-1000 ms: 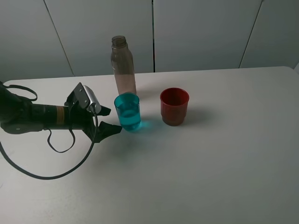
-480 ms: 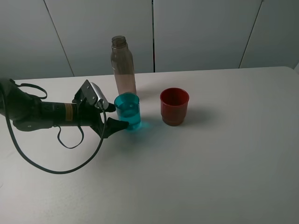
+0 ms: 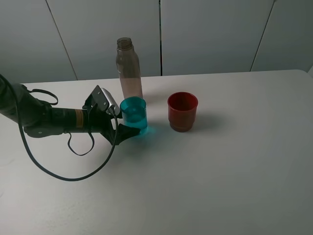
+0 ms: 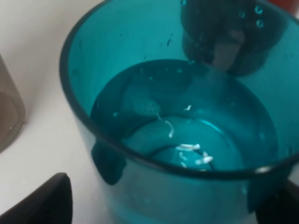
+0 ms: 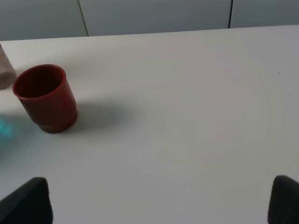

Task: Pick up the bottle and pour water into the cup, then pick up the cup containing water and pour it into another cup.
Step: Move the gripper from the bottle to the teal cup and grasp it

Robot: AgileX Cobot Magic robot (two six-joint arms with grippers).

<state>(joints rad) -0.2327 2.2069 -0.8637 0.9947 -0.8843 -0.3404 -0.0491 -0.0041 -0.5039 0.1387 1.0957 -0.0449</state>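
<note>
bottle (image 3: 129,68): on the tabletop (image 3: 220,171), just behind the cup (image 3: 133,116)
cup: left of the second cup (image 3: 182,111), between the jaws of the left tool (image 3: 122,122)
water (image 4: 187,135): in the cup

The left gripper (image 3: 122,121) advances to the teal-blue cup (image 3: 134,116). Its wide-spread jaws now flank the water-filled tumbler on both sides, where a second ago they stood just short of it.

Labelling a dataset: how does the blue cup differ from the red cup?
The blue cup is slimmer and smooth; the red cup is wider with a stepped base. The blue cup holds water; the red cup looks empty. The open left gripper brackets the blue cup, not the red cup. Both stand upright.
</note>
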